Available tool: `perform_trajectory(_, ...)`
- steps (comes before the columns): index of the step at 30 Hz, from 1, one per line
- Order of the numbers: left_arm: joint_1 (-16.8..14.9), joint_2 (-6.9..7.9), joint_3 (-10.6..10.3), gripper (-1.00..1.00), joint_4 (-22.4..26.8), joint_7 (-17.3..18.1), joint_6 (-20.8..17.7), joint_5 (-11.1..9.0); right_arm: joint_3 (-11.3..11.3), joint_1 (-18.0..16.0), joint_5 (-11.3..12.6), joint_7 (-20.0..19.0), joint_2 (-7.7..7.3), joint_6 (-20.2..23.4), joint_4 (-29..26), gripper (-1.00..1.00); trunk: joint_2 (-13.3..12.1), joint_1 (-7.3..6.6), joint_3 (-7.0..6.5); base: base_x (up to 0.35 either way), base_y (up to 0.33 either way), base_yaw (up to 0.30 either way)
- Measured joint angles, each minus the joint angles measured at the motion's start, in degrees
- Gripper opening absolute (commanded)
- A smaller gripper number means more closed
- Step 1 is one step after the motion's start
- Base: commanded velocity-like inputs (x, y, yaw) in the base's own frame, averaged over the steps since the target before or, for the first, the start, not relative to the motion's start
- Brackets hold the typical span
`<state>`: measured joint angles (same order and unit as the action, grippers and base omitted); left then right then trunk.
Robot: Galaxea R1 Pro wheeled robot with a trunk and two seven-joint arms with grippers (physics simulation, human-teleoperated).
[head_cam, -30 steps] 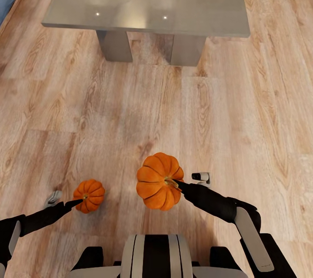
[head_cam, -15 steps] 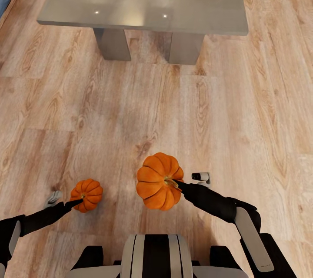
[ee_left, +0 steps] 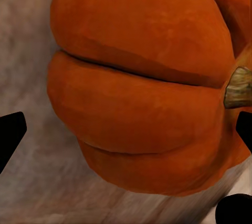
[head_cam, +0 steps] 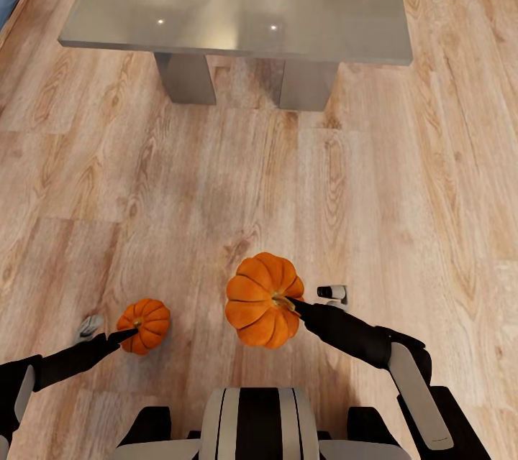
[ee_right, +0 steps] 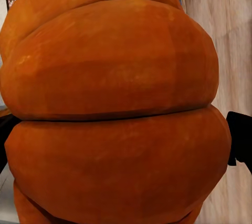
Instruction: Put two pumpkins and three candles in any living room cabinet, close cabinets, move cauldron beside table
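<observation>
Each gripper is set wide around a pumpkin's body: left gripper (head_cam: 128, 334) on the smaller-looking pumpkin (head_cam: 144, 325), right gripper (head_cam: 293, 304) on the other pumpkin (head_cam: 260, 299). Both hang above the floor (head_cam: 403, 180), off the table (head_cam: 237, 0) near edge. Nothing looks stowed yet; cabinet, candles and cauldron remain.

Head view: from high on the trunk, facing forward and steeply down over both arms onto wooden floor (head_cam: 216, 194); table (head_cam: 237, 0) far ahead at the upper edge, robot's own base at the lower edge; left pumpkin (head_cam: 145, 325) and right pumpkin (head_cam: 260, 300) both near the bottom, seen from above. Left wrist view: looking along dark fingers (ee_left: 10, 134), pressed very close to the left pumpkin (ee_left: 142, 87), its stem (ee_left: 239, 87) at one edge, blurred floor behind. Right wrist view: closer still to the right pumpkin (ee_right: 115, 108), fingers (ee_right: 240, 140) at the edges, a strip of floor (ee_right: 220, 19) beside. Shared between head and each wrist view: that arm's pumpkin and the floor.
</observation>
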<state>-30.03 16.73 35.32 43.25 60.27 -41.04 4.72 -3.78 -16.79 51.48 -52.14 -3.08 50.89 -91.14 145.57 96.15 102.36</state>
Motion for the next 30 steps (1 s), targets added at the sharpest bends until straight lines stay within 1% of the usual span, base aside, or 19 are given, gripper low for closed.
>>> perform_trajectory(17,0.0,-0.01,0.0,1.00,0.0,0.3,0.1,0.1,0.0,0.0,0.1,0.0,0.00,-0.1,0.0,-1.00,0.0,0.00,0.00,0.024,-0.022,0.000)
perform_trajectory(18,0.0,-0.03,0.1,-1.00,0.0,0.3,0.1,0.1,0.0,0.0,0.1,0.0,0.00,-0.1,0.0,-1.00,0.0,0.00,0.00,0.006,-0.005,0.000)
perform_trajectory(30,0.0,-0.10,0.2,-1.00,0.0,0.6,1.3,0.2,0.0,0.0,0.1,0.0,0.00,-0.1,0.0,-1.00,0.0,0.00,0.00,0.001,0.000,0.000)
